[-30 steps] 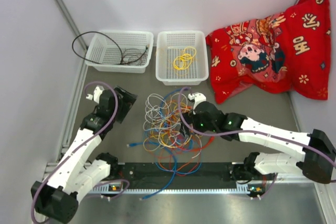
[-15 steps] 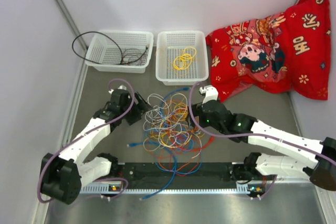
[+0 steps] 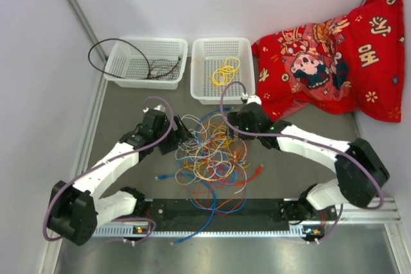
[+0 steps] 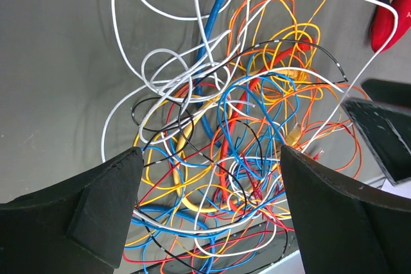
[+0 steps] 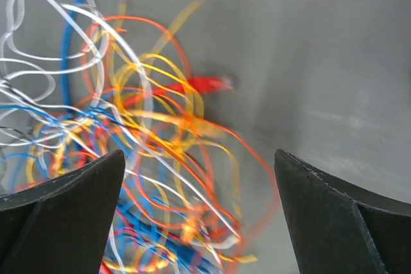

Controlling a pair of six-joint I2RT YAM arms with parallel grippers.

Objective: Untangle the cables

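Note:
The tangled cables (image 3: 209, 158) lie in a heap on the grey table between the arms, thin loops of yellow, orange, blue, white, red and black. My left gripper (image 3: 183, 136) is open at the heap's left edge; in the left wrist view (image 4: 212, 222) its fingers straddle the cables (image 4: 244, 133) without holding any. My right gripper (image 3: 230, 131) is open at the heap's upper right; in the right wrist view (image 5: 199, 222) the blurred cables (image 5: 148, 133) lie under its spread fingers. A red plug (image 5: 209, 84) shows there.
Two white baskets stand at the back: the left one (image 3: 142, 62) holds a black cable, the right one (image 3: 221, 70) a yellow coil. A red cushion (image 3: 334, 56) lies at the back right. A black rail (image 3: 218, 208) runs along the near edge. A blue cable end (image 3: 162, 176) sticks out left.
The left arm has swung inward toward the heap. The left gripper reached the heap's left edge; the right gripper moved up to its upper right. The cables lie as before.

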